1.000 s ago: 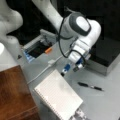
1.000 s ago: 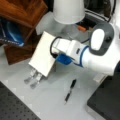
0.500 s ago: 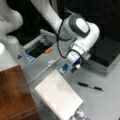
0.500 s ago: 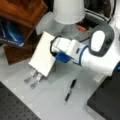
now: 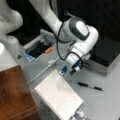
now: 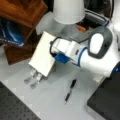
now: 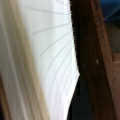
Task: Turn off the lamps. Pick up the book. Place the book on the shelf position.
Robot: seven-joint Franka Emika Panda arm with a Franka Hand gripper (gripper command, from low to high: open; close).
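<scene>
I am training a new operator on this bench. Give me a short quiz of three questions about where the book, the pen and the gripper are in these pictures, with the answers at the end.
1. True or false: the black pen lies on top of the book.
2. Choose one. The gripper is open beside: A) the black pen; B) the upper edge of the book; C) the white lampshade.
3. Fill the gap: in a front view, the reddish-brown wooden furniture stands at the ___ of the book.

Key: 1. False, the pen lies on the grey table, apart from the book. 2. B. 3. left.
</scene>
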